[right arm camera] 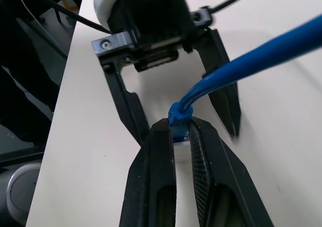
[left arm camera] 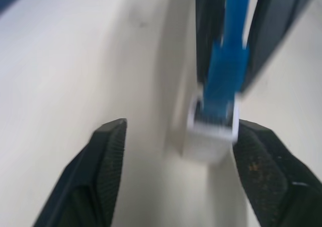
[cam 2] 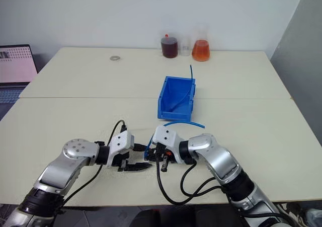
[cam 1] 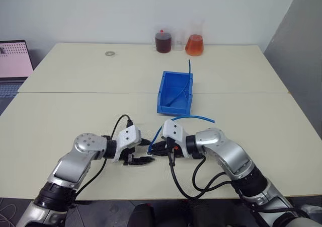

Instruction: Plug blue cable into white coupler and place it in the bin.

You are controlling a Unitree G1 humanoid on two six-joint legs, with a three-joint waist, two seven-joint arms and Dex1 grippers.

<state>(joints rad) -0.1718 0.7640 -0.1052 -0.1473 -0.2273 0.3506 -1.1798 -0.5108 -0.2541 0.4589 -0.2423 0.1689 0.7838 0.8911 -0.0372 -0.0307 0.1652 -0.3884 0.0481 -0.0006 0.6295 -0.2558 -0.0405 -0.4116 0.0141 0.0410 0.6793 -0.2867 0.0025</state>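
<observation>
Two claws meet low over the pale surface (cam 1: 60, 121), tip to tip, near its front edge. The right claw (right arm camera: 182, 136) is pinched narrow on the blue cable (right arm camera: 251, 61), gripping it at the moulded blue boot just behind the plug. From there the cable rises and arcs behind the right claw toward the right. The plug end sits inside the white coupler (left arm camera: 211, 131), which hangs on the end of the cable between the fingers of the left claw (left arm camera: 181, 151). That left claw stands wide; one finger (left arm camera: 108, 151) is well apart from the coupler, and the other is just beside it (I cannot tell if it touches). The bin is farther back on the surface, a little to the right of the middle, apart from both claws. Another thin blue cable (cam 1: 189, 76) lies in it, with one end sticking up over the back wall. Behind the bin, at the far edge, stand a jar of dark liquid (cam 1: 163, 42) and a flask of orange liquid (cam 1: 194, 45).
</observation>
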